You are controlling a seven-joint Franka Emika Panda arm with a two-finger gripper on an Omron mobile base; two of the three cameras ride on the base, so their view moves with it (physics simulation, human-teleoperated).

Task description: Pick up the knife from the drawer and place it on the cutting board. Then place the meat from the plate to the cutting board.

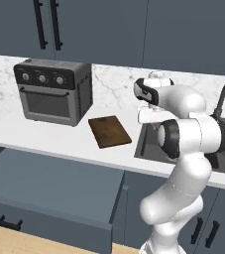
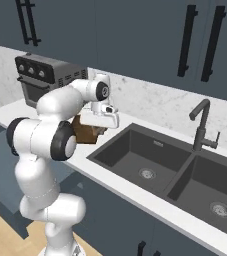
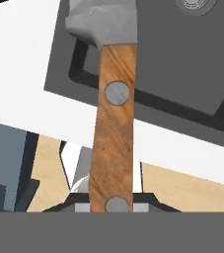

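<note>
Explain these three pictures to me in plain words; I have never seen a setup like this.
This is a rendered kitchen with a white robot arm on a driving base. Two pictures come from cameras on the base, behind the arm to its left and right. The third looks along the gripper from a camera on the hand.

On the white counter stand a toaster oven and, beside it, a brown cutting board. Next comes a dark double sink with a tap. Below the counter a drawer stands open.

The gripper is shut on a knife with a wooden handle, held above the sink's edge.
</note>
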